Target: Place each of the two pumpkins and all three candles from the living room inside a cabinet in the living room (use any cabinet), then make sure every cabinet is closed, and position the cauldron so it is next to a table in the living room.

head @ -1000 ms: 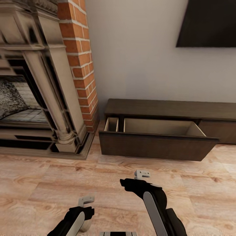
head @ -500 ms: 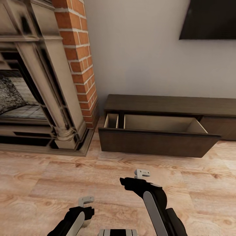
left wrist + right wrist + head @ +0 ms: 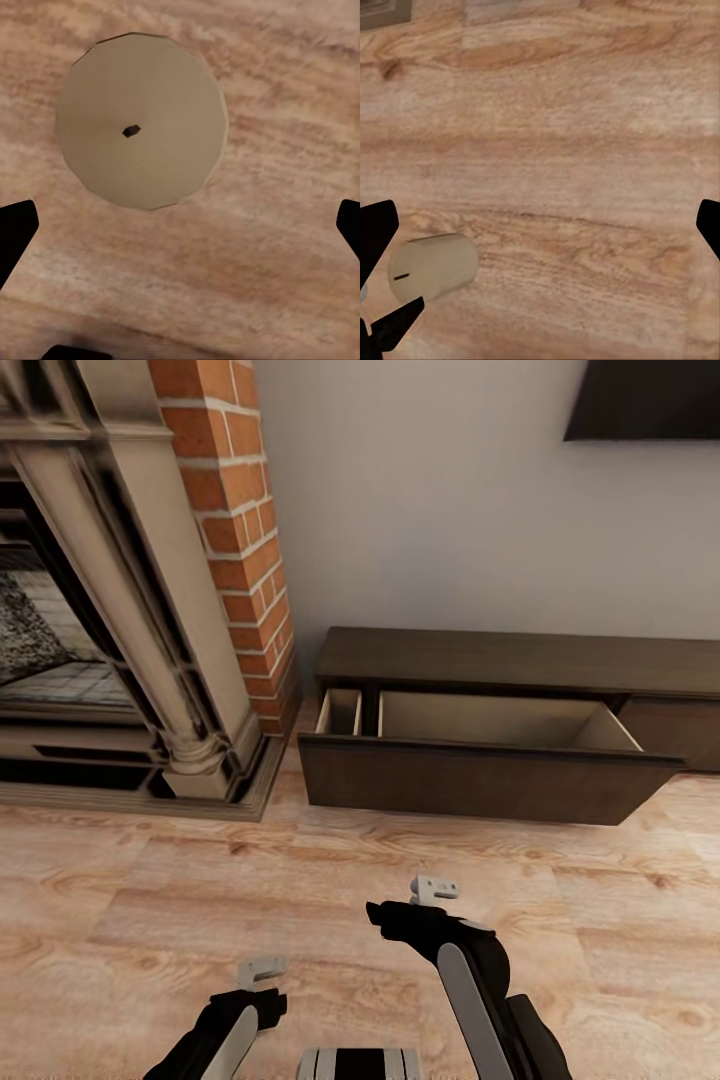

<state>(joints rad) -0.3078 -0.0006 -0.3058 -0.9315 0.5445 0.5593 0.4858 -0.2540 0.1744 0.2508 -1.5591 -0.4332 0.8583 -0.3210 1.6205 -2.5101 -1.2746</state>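
Observation:
The dark brown cabinet [image 3: 520, 660] stands against the wall ahead, with one wide drawer [image 3: 480, 782] pulled out and its pale beige inside walls showing. A beige candle [image 3: 141, 120] stands on the wood floor, seen from above with its dark wick; my left gripper [image 3: 180, 225] hangs open over it, the candle off to one side of the fingers' line. My right gripper [image 3: 540, 225] is open over bare floor, and a candle [image 3: 431, 268] stands beside one finger. Both grippers, left [image 3: 262, 968] and right [image 3: 432, 890], hover low over the floor short of the cabinet.
A stone fireplace [image 3: 100, 610] with a brick column [image 3: 235, 540] fills the left. A dark wall panel [image 3: 650, 400] hangs above the cabinet. Wood floor [image 3: 400, 840] lies open between me and the drawer front.
The whole head view has shifted: the cabinet and fireplace sit higher and larger, so the camera moved. The candle glimpsed under my left arm is now covered. Both arms hold their pose.

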